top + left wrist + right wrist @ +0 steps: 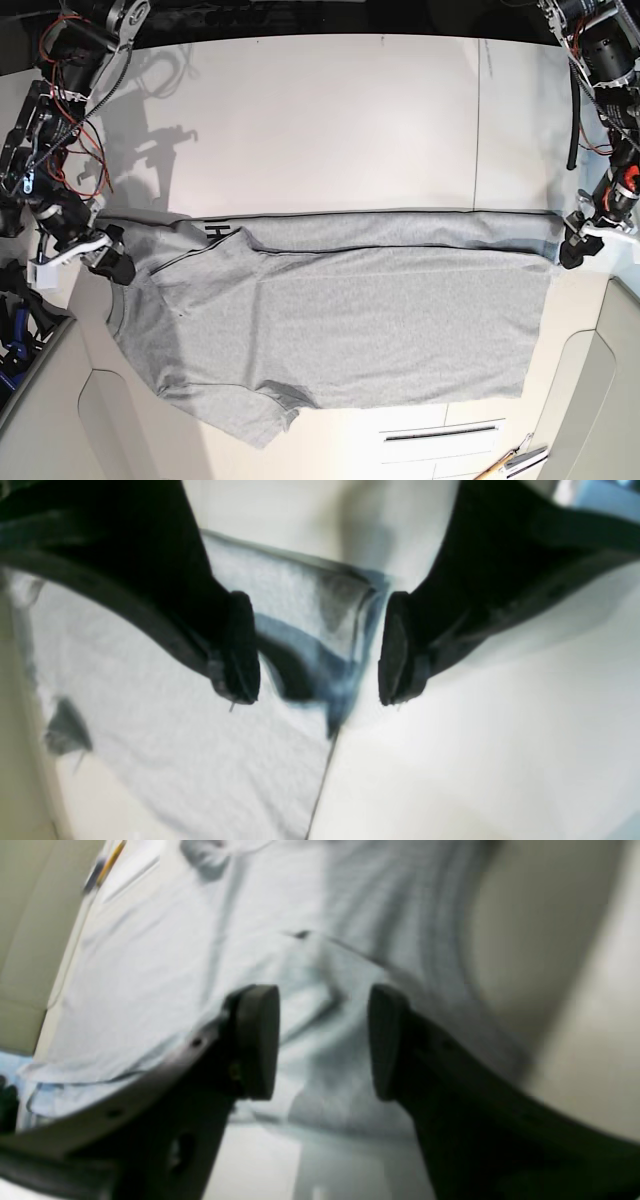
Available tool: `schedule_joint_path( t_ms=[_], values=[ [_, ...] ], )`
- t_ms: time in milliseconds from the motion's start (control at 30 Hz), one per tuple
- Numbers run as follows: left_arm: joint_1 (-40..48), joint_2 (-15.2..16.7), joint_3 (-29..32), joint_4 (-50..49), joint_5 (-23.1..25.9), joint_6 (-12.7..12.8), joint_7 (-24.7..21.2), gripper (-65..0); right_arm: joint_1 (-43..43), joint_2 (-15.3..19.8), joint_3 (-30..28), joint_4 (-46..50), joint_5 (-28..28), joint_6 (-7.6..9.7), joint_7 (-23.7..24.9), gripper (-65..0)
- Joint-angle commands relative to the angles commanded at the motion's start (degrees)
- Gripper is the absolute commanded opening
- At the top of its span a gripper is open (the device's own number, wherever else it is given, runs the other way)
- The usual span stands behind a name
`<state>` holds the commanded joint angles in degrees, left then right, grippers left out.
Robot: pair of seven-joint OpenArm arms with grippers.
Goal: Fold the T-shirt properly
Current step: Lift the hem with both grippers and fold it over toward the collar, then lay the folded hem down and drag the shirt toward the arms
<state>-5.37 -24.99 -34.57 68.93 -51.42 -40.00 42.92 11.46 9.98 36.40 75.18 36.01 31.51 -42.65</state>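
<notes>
One T-shirt point(350, 320), two grippers of mine, both spread wide and holding nothing.

Lying flat across the white table point(330, 120), the grey shirt has its far edge folded over toward me into a long narrow band; on that band near the collar end a little black lettering shows, something like an "H", too small for me to read more. My left gripper point(319, 647) hangs released above the hem corner at one end, where the wrist view shows a dark blurred fold of cloth between the pads. My right gripper point(324, 1042) is likewise unclenched over the sleeve and collar end, cloth below it. Near the table's front edge lie one pencil point(497, 467) and a small metal clip point(529, 457).
</notes>
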Motion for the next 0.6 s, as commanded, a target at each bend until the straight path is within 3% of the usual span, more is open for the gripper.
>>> schedule_joint_path(
  t_ms=[67,333,467,600],
  values=[
    [0.7,0.1,-0.3,0.0,-1.7,0.0,1.7,-24.4,-1.7,0.5,2.1,0.3,0.6,-0.02,0.0,-36.4],
    [7.5,0.1,-0.3,0.0,-2.0,0.0,0.9,-24.3,-8.5,4.3,7.1,0.3,3.4,-0.5,0.8,-36.3],
    [8.5,0.9,-0.3,0.0,-1.9,0.0,0.6,-24.3,-10.4,4.2,7.1,0.2,3.5,-0.68,2.8,-27.8],
    [8.5,3.1,-0.3,0.0,-1.5,0.0,0.2,-24.3,-10.2,4.1,6.8,-0.6,3.5,-0.68,3.5,-26.7]
  ],
)
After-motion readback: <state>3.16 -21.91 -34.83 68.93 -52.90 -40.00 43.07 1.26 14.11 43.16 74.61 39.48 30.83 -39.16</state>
